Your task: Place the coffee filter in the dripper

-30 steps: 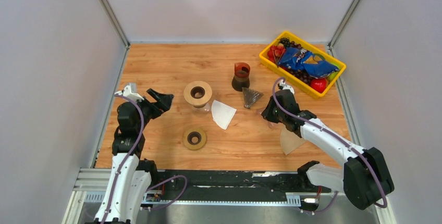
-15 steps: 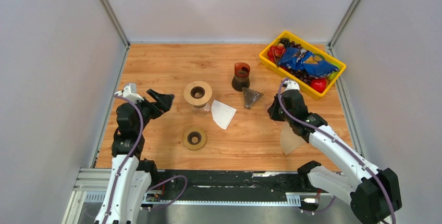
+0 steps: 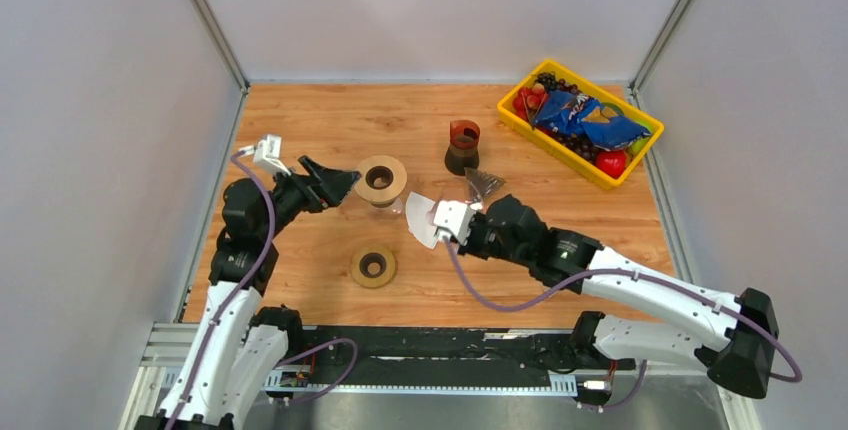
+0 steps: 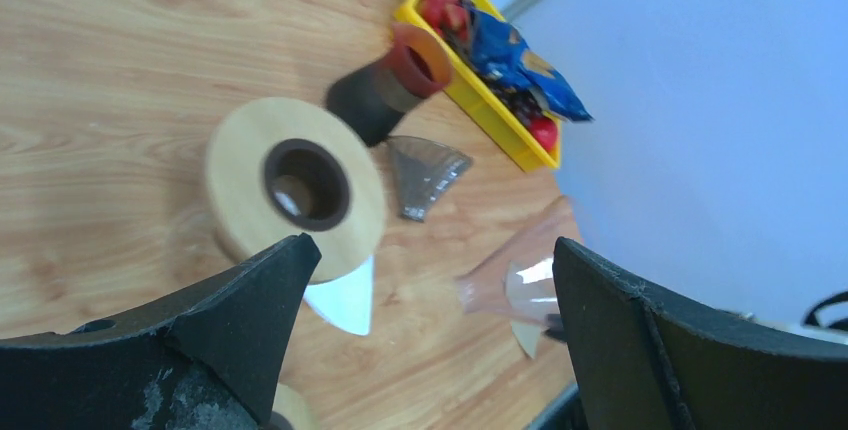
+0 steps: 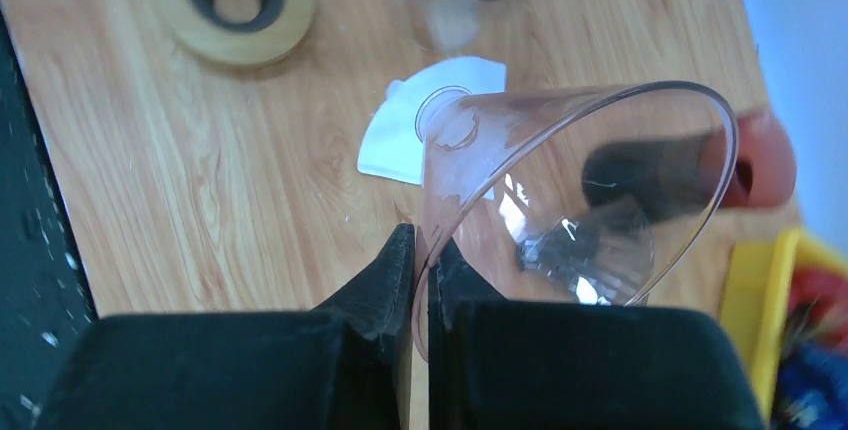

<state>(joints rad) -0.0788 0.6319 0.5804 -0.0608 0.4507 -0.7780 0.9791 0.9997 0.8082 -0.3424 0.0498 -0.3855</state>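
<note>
The dripper (image 5: 560, 200) is a clear plastic cone. My right gripper (image 5: 422, 240) is shut on its rim and holds it tilted above the table. Seen from the left wrist, the dripper (image 4: 510, 285) hangs at the right. The coffee filter (image 3: 426, 218) is a white folded paper lying flat on the wood, just beyond the cone's narrow end (image 5: 440, 110). From above, my right gripper (image 3: 447, 233) reaches left to the filter's edge. My left gripper (image 3: 345, 182) stands open beside a wooden ring on a glass stand (image 3: 380, 178), holding nothing.
A second wooden ring (image 3: 373, 265) lies near the front. A metal mesh cone (image 3: 483, 185) and a brown cup (image 3: 462, 145) sit behind the filter. A yellow bin (image 3: 550, 148) with snacks and fruit stands at the back right.
My right arm has swung left across the table with the dripper, from the right side to the white filter. My left gripper has moved right, up to the wooden stand.
</note>
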